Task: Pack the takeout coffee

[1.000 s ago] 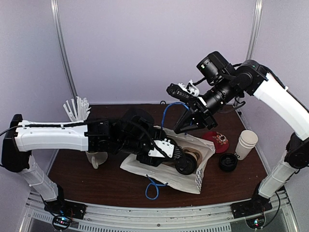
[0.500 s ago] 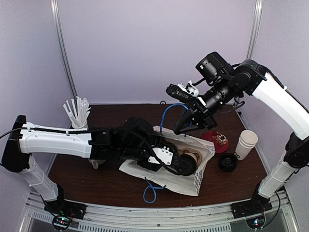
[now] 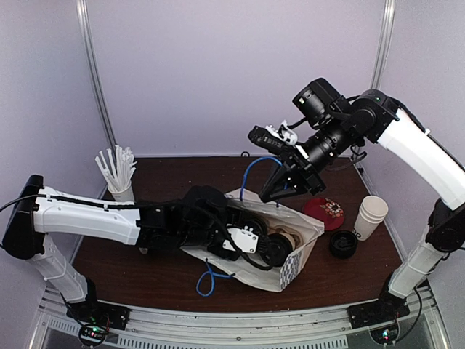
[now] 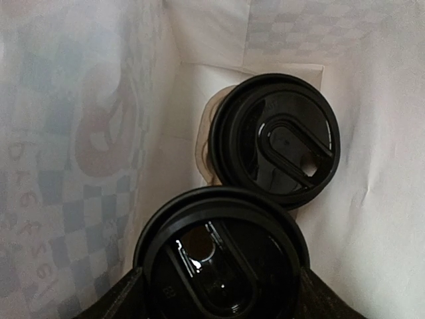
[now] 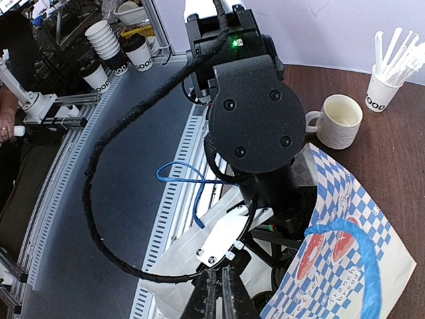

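**Coffee cup: position in the bag and claw state**

Coffee cup [image 4: 222, 266], capped with a black lid, sits inside the white paper bag [image 3: 290, 273], in the part nearest the mouth. The left claw [image 4: 219, 302] is inside the bag and grips this cup, with one finger against each side just under the lid rim. A second cup [image 4: 275, 139], also lidded, lies deeper in the bag, just beyond the first.

The right claw [image 3: 269, 193] hangs over the bag's mouth with its fingers closed. A blue handle [image 3: 251, 167] arches up beside it. Whether the claw pinches the handle or the paper cannot be told.

The bag rests slumped on a dark brown table [image 3: 145, 265]. To its right are a red disc [image 3: 324, 211], a loose black lid [image 3: 343, 244] and a stack of white cups [image 3: 370, 217]. A cup of straws [image 3: 116, 178] stands far left. Pale lilac walls [image 3: 218, 73] close the space.
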Tool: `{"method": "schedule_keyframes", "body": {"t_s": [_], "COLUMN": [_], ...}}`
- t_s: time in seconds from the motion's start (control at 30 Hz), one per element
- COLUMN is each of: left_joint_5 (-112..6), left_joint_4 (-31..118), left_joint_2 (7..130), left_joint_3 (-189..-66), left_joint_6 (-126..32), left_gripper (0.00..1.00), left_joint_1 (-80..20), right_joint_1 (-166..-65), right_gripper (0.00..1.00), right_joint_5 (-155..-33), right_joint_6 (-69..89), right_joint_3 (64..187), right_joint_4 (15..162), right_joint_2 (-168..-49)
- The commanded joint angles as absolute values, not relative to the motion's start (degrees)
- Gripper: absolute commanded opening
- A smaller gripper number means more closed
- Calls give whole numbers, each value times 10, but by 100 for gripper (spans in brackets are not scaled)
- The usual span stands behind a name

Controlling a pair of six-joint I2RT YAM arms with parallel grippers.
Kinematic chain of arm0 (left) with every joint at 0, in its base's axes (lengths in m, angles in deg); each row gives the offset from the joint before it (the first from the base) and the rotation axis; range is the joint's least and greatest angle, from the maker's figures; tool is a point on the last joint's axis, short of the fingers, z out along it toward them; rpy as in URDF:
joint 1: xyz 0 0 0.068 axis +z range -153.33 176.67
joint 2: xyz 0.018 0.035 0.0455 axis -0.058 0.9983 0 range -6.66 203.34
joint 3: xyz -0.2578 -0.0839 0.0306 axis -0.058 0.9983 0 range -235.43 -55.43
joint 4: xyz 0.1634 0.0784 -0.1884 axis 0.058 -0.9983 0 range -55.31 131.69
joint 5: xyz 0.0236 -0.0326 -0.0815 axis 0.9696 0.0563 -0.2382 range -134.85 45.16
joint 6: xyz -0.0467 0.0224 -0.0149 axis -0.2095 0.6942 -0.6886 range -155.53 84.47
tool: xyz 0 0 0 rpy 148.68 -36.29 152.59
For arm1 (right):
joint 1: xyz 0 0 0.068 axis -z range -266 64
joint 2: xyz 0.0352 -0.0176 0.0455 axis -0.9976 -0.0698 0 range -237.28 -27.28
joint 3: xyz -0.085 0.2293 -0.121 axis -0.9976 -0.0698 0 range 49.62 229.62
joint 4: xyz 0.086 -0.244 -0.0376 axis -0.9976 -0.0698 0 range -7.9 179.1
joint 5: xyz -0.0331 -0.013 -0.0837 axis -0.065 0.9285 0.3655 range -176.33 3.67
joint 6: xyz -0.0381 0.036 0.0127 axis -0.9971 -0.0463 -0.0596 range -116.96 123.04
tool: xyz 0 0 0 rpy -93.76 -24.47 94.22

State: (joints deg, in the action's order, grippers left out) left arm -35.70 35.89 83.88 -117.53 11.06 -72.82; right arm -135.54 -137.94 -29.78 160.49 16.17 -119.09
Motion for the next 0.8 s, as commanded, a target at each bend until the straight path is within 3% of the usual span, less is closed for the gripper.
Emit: {"method": "schedule_keyframes", "body": {"t_s": [0.0,0.77], "left_joint_5": [-350,-358], "left_joint_4": [399,446], "left_joint_2": [831,854], "left_joint_3": [-1159,-1150], "left_joint_6": [115,101], "left_gripper": [67,67], "left_joint_1": [-730,-703], "right_joint_1": [-1359,-1358], "right_gripper": [6,6], "right_joint_5": [-1393,-1398], "right_joint_6": [-296,-305], "right_joint_3": [1622,1626], "right_joint_4": [155,145], "right_joint_2": [-1196,-1205]}}
